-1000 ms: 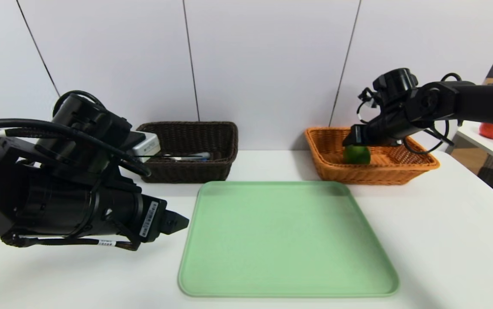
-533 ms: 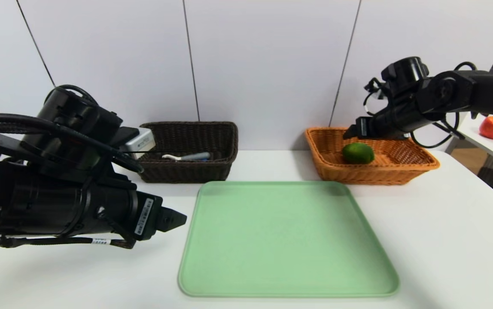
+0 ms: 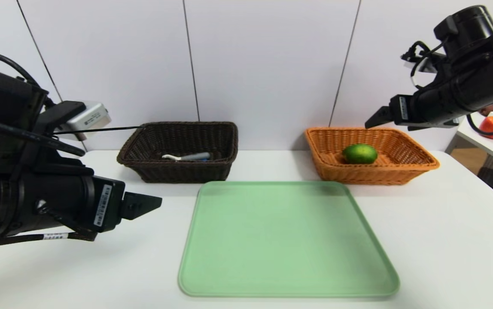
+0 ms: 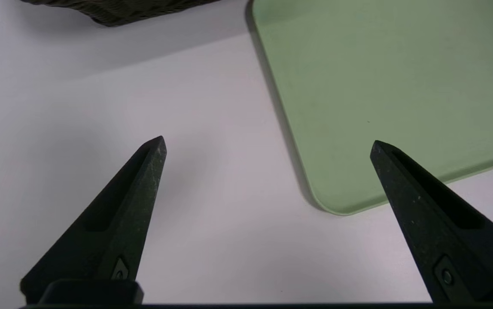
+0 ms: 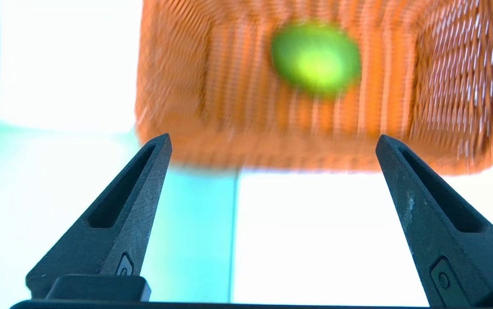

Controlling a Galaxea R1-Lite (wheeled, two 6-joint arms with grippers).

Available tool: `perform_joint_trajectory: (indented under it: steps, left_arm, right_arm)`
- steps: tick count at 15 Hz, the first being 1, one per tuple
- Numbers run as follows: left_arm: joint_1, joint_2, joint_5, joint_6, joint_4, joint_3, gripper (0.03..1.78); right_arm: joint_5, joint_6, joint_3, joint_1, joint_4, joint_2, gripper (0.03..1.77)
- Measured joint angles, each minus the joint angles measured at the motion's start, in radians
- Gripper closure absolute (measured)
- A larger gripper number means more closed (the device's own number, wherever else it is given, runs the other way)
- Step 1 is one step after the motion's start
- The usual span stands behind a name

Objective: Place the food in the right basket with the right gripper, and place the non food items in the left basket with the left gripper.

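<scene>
The green lime-like food (image 3: 359,153) (image 5: 316,58) lies inside the orange-tan right basket (image 3: 418,165) (image 5: 178,86). My right gripper (image 3: 373,120) (image 5: 272,143) hangs open and empty above the basket's near edge, clear of the fruit. In the dark brown left basket (image 3: 143,146) lie the white peeler (image 3: 171,157) and the blue-capped marker pen (image 3: 197,156). My left gripper (image 3: 154,201) (image 4: 268,146) is open and empty low over the white table, left of the green tray's near-left corner.
A flat light-green tray (image 3: 287,240) (image 4: 401,86) lies bare in the middle of the white table (image 3: 444,240). A side table at the far right carries a red apple (image 3: 492,125). A white panelled wall stands right behind both baskets.
The right gripper let go of the green fruit in the orange basket, opened, and rose up and to the right. The left arm drew back to the left, uncovering the dark basket.
</scene>
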Motion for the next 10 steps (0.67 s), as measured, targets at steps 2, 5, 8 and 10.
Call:
perform_joint_trajectory:
  steps: [2,5,8,10]
  left_arm:
    - [0.001,-0.046,0.025,0.001,0.003,0.013,0.12]
    - [0.001,-0.142,0.029,0.002,0.024,0.041,0.12]
    - [0.001,-0.265,0.036,0.002,0.084,0.093,0.12]
    - [0.003,-0.348,0.054,0.016,0.117,0.149,0.12]
  right_arm:
    - [0.007,0.001,0.089,0.034,0.021,-0.106,0.14]
    - [0.010,0.002,0.266,0.088,0.029,-0.294,0.12]
    - [0.011,0.000,0.456,0.129,0.030,-0.490,0.11]
    - [0.011,-0.001,0.566,0.157,0.030,-0.612,0.11]
